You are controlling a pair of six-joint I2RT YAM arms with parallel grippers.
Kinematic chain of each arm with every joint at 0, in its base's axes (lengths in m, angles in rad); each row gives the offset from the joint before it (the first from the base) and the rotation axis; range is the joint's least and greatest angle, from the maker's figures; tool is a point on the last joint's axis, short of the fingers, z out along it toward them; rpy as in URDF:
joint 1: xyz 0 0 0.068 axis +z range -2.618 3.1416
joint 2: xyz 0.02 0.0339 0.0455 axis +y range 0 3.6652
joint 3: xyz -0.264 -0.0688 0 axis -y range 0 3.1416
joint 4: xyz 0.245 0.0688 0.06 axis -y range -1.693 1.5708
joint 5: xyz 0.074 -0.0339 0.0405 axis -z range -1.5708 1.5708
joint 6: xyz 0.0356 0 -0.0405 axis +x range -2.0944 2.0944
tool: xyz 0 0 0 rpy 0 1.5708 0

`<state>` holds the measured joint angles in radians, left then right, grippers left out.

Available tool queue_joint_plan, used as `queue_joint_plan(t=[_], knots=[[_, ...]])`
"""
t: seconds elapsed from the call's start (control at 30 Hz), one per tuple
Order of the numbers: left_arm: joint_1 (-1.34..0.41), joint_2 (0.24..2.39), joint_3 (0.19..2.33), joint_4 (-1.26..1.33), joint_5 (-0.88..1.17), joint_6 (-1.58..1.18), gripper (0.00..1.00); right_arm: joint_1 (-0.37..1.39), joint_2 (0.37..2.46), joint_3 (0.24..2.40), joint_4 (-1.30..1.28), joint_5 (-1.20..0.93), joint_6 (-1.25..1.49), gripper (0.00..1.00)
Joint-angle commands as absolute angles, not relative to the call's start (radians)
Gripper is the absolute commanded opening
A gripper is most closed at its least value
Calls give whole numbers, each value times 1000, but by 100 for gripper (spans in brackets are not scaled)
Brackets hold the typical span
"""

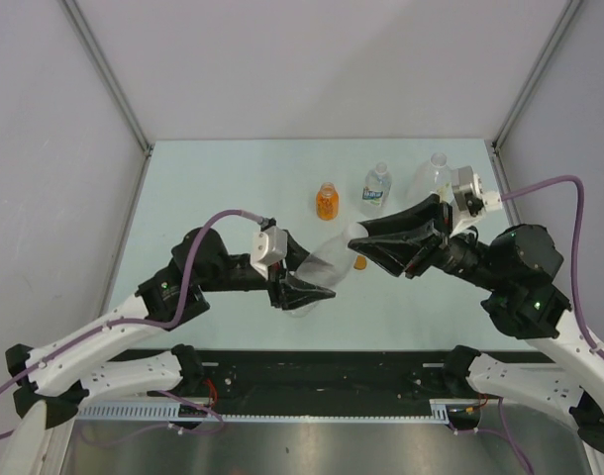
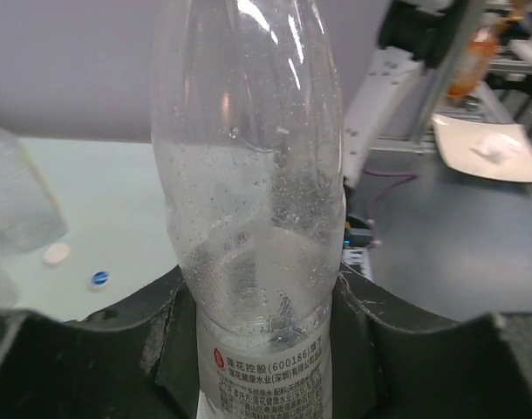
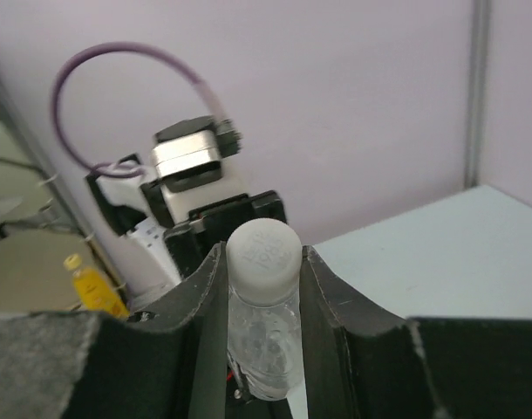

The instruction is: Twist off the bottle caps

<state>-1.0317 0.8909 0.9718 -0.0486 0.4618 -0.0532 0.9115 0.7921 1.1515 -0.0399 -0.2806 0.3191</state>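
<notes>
My left gripper (image 1: 307, 290) is shut on the body of a small clear bottle with a red-marked label (image 2: 248, 175) and holds it tilted above the table. My right gripper (image 1: 366, 240) is shut on this bottle's white cap (image 3: 263, 253), with one finger on each side of it. An orange bottle (image 1: 327, 202), a blue-labelled clear bottle (image 1: 377, 188) and a large clear jug-like bottle (image 1: 433, 176) stand at the back. An orange-brown cap (image 1: 360, 262) lies loose on the table below the held bottle. A white cap (image 2: 57, 254) and a blue cap (image 2: 98, 279) lie loose in the left wrist view.
Grey walls enclose the table on three sides. The standing bottles form a row just behind the two grippers. Another clear bottle (image 2: 17, 196) shows at the left edge of the left wrist view, near the loose caps.
</notes>
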Motion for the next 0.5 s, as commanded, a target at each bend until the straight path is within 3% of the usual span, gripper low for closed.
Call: queue_joint_plan(t=[0.0,0.47], knots=[[-1028,928,1061,-37,918,-117,0,911,833,1141,-68,-693,258,0],[-991,1020,1074,170,1192,-302,0,881,877,1141,-112,-1137,170,0]])
